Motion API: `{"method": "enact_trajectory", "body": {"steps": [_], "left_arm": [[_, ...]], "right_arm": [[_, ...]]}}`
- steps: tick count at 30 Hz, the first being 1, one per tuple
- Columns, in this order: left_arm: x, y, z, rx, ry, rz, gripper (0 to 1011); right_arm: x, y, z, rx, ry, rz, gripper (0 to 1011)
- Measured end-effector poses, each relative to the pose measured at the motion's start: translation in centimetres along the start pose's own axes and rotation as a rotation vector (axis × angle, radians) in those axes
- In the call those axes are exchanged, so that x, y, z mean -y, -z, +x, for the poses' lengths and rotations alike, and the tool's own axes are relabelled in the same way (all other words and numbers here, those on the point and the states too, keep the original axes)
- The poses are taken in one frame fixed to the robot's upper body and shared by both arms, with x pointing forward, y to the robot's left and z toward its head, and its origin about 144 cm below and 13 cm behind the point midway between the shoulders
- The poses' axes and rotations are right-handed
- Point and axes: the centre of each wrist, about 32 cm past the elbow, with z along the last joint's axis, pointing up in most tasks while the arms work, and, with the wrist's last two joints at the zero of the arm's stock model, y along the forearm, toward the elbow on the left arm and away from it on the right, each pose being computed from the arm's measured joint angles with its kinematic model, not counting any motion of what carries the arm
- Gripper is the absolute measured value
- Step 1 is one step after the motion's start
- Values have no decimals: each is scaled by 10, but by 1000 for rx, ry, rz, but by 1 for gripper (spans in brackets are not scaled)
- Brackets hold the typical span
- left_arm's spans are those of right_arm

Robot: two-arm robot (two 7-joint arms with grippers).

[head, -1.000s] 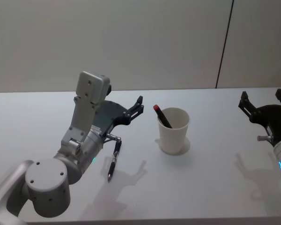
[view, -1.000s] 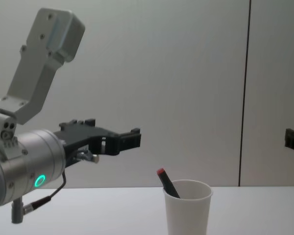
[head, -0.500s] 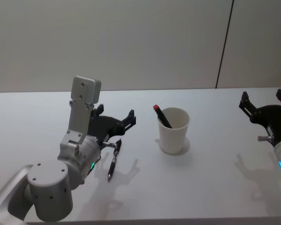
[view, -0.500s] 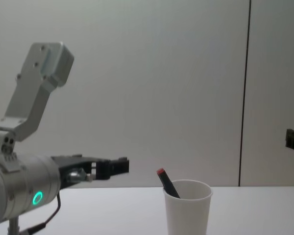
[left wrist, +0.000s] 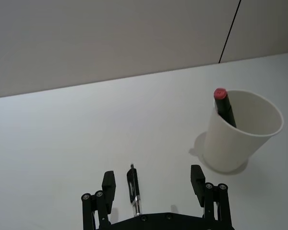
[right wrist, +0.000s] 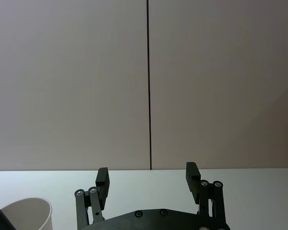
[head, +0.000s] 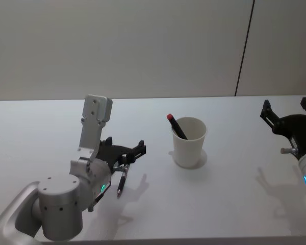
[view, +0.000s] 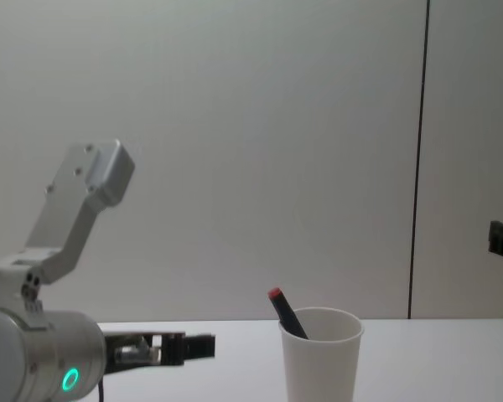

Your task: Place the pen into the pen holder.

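Between wide jaws of my left gripper (left wrist: 152, 175) lies the pen (left wrist: 134, 190); pen holder (left wrist: 240, 139) beyond them; right gripper (right wrist: 147, 173) parked, jaws wide.

Two pens (head: 122, 181) (head: 176, 126), one pen holder (head: 188, 150)
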Motion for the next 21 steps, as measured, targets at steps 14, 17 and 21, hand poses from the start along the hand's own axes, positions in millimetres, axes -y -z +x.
{"method": "enact_trajectory", "body": {"steps": [14,17,21], "left_arm": [[12,10,0,7,-38,132,1000],[14,14,1,5,-50,147,1000],[16,19,2,3,-62,157,1000]], "right_arm": [[0,0,0,0,0,0,1002],[0,0,0,0,0,0,1002],[0,0,0,0,0,0,1002]]}}
